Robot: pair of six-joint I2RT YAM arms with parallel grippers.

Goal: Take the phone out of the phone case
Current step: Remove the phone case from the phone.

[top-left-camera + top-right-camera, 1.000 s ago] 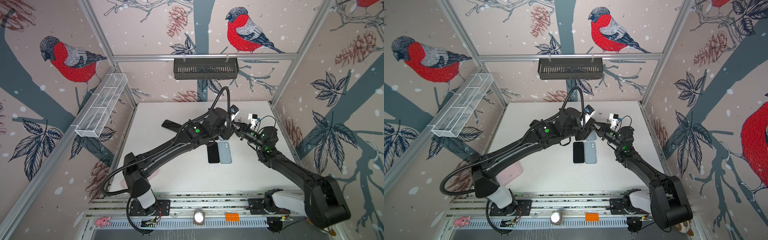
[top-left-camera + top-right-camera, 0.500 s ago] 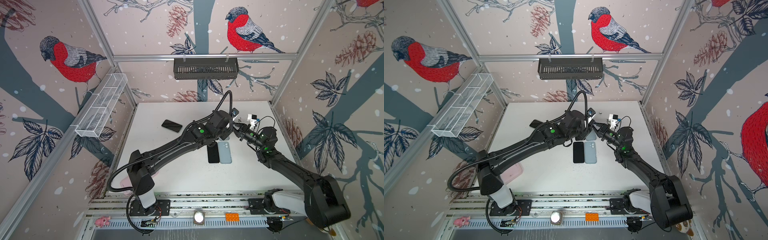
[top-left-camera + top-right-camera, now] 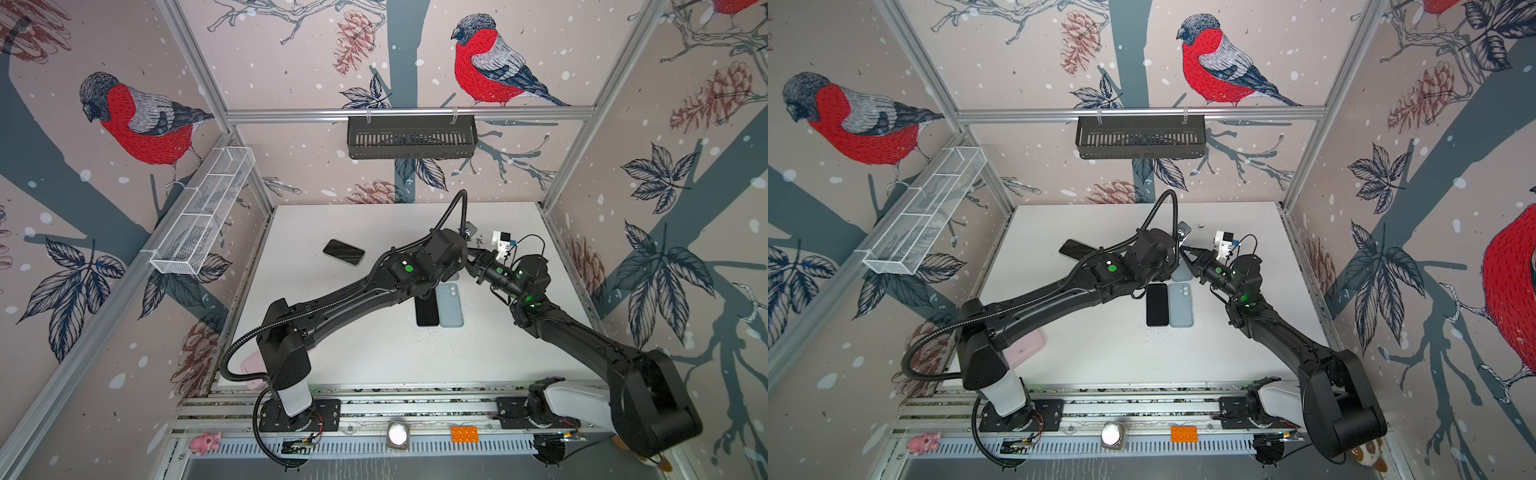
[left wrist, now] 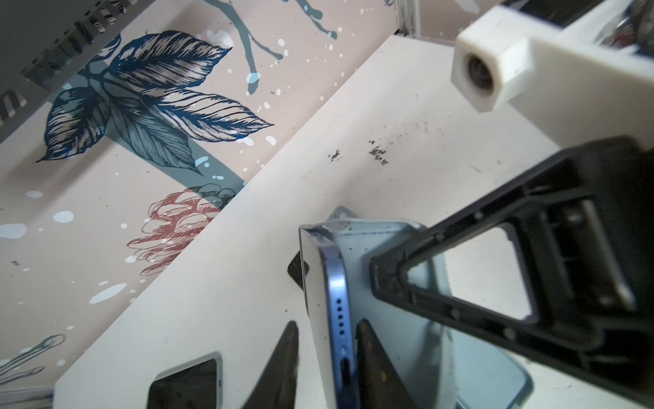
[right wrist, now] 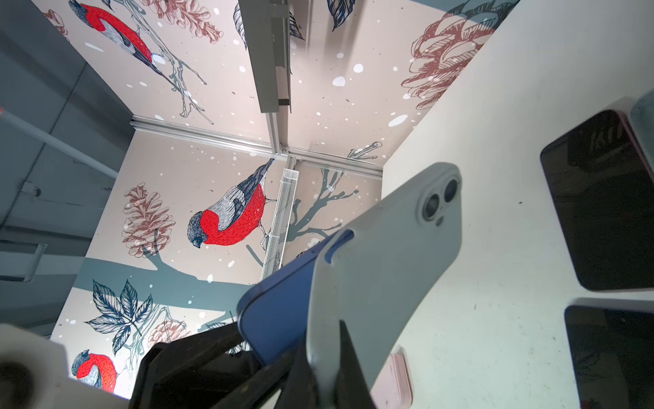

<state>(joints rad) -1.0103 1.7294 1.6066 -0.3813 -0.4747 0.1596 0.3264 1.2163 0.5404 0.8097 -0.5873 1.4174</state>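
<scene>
A blue phone (image 5: 279,304) is half peeled out of its grey-blue phone case (image 5: 389,255), and both are held tilted above the table's far middle. My right gripper (image 5: 318,354) is shut on the case's freed edge, with one finger between case and phone. In the left wrist view my left gripper (image 4: 326,322) is closing on the bottom end of the phone (image 4: 334,283), a finger on each face, with the case (image 4: 357,244) behind it. In both top views the two wrists meet and hide the phone; only a bit of the case (image 3: 1182,272) shows.
A black phone (image 3: 427,311) and a pale blue one (image 3: 451,305) lie side by side just in front of the grippers. A dark phone (image 3: 343,252) lies far left. A pink case (image 3: 1023,347) lies under the left arm. Baskets hang on the back wall (image 3: 411,137) and left wall (image 3: 203,216).
My left arm has come down a little and turned its gripper, uncovering the dark phone at far left, and its jaws have closed in on the phone. The right arm has held still.
</scene>
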